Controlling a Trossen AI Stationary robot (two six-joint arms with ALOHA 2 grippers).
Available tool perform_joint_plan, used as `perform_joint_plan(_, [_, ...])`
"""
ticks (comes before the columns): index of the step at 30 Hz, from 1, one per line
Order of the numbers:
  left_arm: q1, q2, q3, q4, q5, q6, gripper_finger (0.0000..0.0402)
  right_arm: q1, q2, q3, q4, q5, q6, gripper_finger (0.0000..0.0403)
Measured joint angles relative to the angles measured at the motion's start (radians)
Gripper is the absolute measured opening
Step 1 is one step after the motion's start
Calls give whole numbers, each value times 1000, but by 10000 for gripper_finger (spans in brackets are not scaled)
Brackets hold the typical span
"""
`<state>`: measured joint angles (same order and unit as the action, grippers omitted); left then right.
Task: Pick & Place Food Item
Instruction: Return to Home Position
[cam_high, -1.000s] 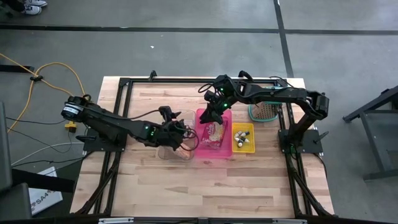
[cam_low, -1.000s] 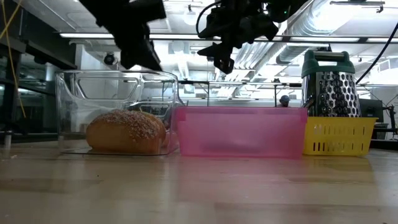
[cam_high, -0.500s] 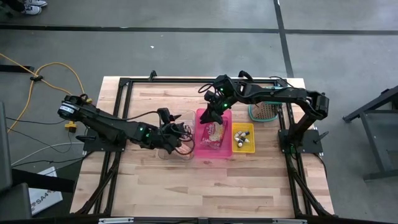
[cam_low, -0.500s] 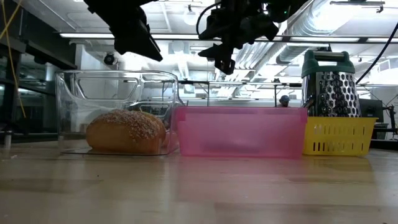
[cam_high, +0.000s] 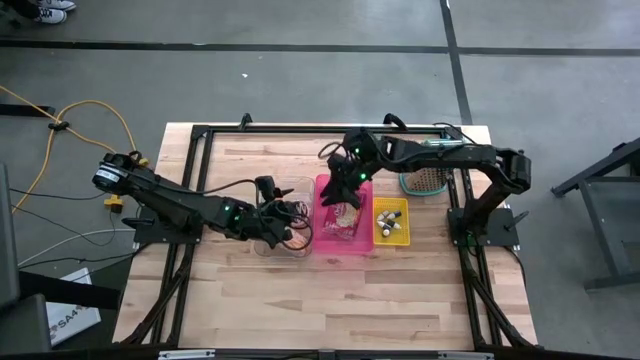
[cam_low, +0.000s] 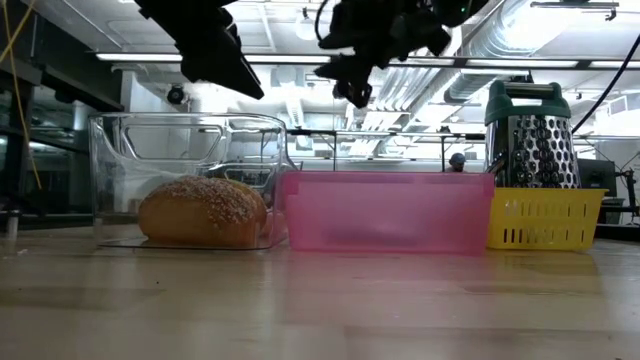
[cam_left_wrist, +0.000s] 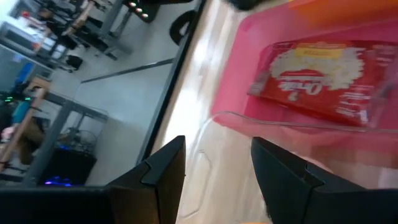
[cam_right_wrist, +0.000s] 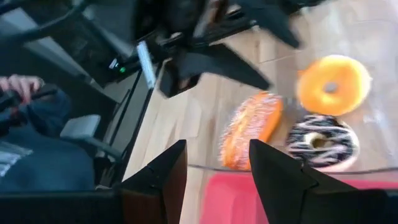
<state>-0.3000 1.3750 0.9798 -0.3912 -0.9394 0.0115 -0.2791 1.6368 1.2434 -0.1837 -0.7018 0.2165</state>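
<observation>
Spanning the middle of the high view, the wooden table (cam_high: 400, 290) carries everything. The left arm (cam_high: 180, 205) reaches in from the left edge. The right arm (cam_high: 440, 155) reaches in from the right edge, along the far side.

The transparent bin (cam_low: 110, 150) sits near the middle of the table, on the side toward the left edge. The pink bin (cam_low: 390, 215) stands just beside it, toward the right edge. The smaller yellow basket (cam_low: 545, 222) comes next, just beside the pink bin. A metal grater (cam_low: 532, 140) stands upright behind the basket, nearer the far edge and the right edge.

The left gripper (cam_left_wrist: 216, 149) hangs above the transparent bin with its claw spread apart and nothing between the fingers. The right gripper (cam_right_wrist: 216, 149) hangs above the far end of the pink bin. Its claw is likewise spread and empty.

Two donuts and a bread roll lie inside the transparent bin. The seed-topped brown roll (cam_low: 205, 212) is by the wall toward the table's near edge. An orange-glazed donut (cam_right_wrist: 333, 84) and a dark donut with pale stripes (cam_right_wrist: 320, 142) lie close beside each other on the bin's floor. A red packet (cam_left_wrist: 329, 71) lies flat in the pink bin.
</observation>
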Motion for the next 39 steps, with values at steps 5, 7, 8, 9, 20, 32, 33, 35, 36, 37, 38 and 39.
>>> perform_joint_plan(5, [0, 0, 0, 6, 13, 12, 175, 71, -41, 1, -17, 77, -24, 162])
perform_joint_plan(7, [0, 0, 0, 5, 13, 23, 175, 96, -67, -1, -50, 104, -42, 162])
perform_joint_plan(8, [0, 0, 0, 6, 13, 26, 175, 113, -80, 0, -47, 123, -48, 162])
perform_joint_plan(9, [0, 0, 0, 8, 13, 26, 175, 125, -100, 1, -61, 139, -55, 162])
perform_joint_plan(20, [0, 1, 0, 42, 26, 19, 175, 242, -342, -1, -204, 404, -84, 162])
perform_joint_plan(32, [0, 1, 0, 59, 28, 22, 175, 407, -435, -30, -290, 715, -27, 162])
perform_joint_plan(33, [0, 1, 0, 59, 28, 22, 175, 423, -435, -48, -278, 725, -19, 162])
perform_joint_plan(35, [0, 1, 0, 60, 29, 18, 175, 455, -449, -94, -249, 753, -1, 162])
perform_joint_plan(36, [0, 1, 0, 62, 28, 18, 175, 470, -459, -127, -221, 772, 8, 162])
perform_joint_plan(37, [0, 1, 0, 64, 28, 20, 175, 480, -468, -158, -189, 782, 15, 162])
perform_joint_plan(38, [0, 1, 0, 64, 28, 22, 175, 488, -483, -189, -153, 791, 21, 162])
perform_joint_plan(39, [0, 1, 0, 64, 28, 19, 175, 493, -505, -225, -125, 804, 27, 162])
